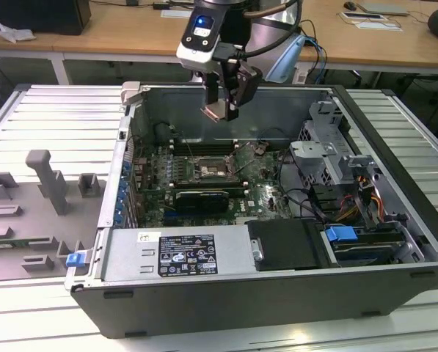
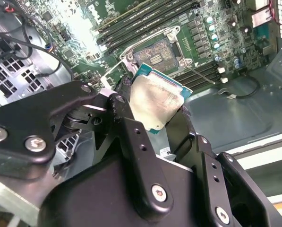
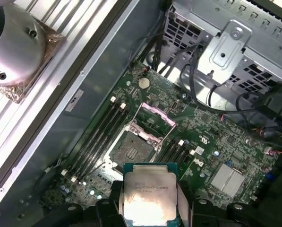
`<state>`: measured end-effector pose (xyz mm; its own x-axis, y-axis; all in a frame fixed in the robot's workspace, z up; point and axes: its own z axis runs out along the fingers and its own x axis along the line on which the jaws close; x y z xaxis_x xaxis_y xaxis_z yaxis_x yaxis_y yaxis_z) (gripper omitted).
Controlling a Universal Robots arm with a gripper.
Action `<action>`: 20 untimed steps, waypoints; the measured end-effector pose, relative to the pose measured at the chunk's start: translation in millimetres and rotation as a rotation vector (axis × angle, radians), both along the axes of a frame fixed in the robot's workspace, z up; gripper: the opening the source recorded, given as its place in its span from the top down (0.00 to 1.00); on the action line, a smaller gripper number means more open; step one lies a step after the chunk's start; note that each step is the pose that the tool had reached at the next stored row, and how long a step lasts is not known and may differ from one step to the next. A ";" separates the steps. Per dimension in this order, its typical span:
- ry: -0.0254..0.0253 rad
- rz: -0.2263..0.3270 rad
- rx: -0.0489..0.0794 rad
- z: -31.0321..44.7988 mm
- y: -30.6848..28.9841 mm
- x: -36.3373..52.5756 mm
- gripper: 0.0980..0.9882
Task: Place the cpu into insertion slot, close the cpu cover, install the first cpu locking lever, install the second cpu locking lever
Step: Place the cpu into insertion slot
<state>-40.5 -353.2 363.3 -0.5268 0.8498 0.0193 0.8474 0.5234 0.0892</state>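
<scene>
My gripper (image 1: 222, 110) hangs inside the open computer case, shut on the cpu (image 1: 213, 111), a small square chip with a pale metal top. Both wrist views show the cpu (image 2: 155, 101) (image 3: 149, 196) pinched by its edges between the black fingers (image 2: 124, 104). The insertion slot (image 1: 211, 171) lies on the motherboard well below the chip, dark and square with a silver rim (image 3: 131, 152) (image 2: 157, 54). The cpu cover (image 3: 152, 117) stands swung up beside the slot, leaving it uncovered. The chip is held clear above the board and touches nothing.
Long black memory slots (image 3: 100, 130) flank the socket. A black expansion card (image 1: 202, 198) lies in front of it, the silver power supply (image 1: 174, 253) nearer still. A metal drive cage (image 1: 329, 150) with cables fills the exterior view's right. A grey fixture (image 1: 50, 183) stands outside the case.
</scene>
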 end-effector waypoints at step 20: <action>0.0000 -0.235 0.000 -0.9 0.0 0.0 0.50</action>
